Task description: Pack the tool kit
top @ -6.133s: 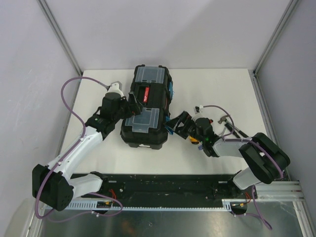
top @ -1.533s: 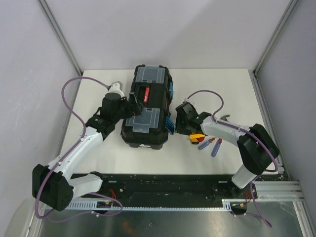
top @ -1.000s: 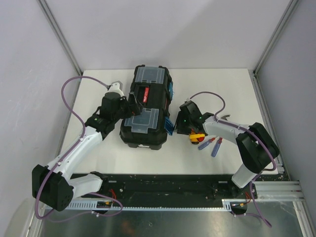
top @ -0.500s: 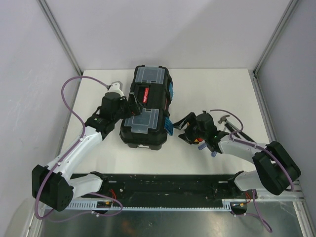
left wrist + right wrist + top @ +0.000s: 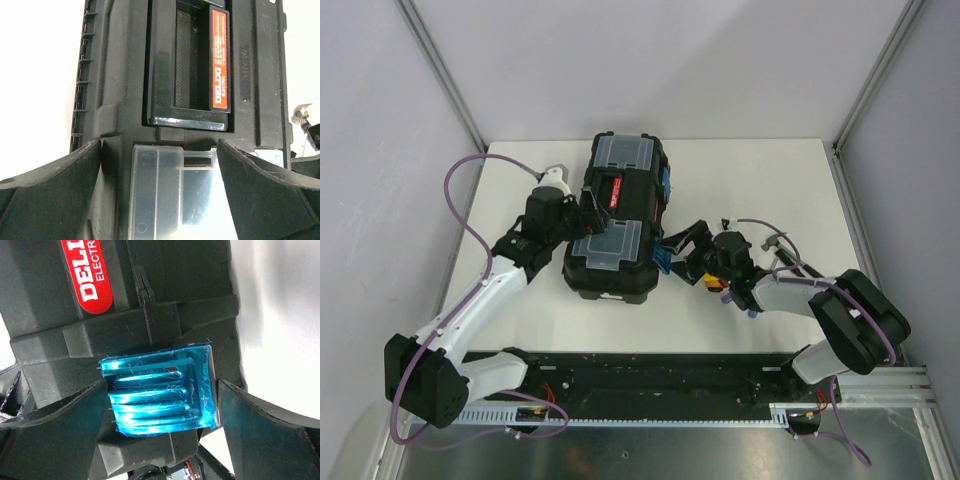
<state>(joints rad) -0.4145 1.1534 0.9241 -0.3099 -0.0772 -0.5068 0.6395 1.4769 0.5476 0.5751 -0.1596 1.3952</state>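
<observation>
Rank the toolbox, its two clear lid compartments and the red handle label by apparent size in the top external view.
1. toolbox, largest by far
2. near clear lid compartment and far clear lid compartment: they look about alike, so they are not ranked
3. red handle label, smallest

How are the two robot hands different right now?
Place: the left gripper is over the toolbox's top, the right gripper at its side. Aim: the left gripper faces the red-marked handle and a clear lid; the right gripper straddles a blue latch. Both are open, black-fingered.
</observation>
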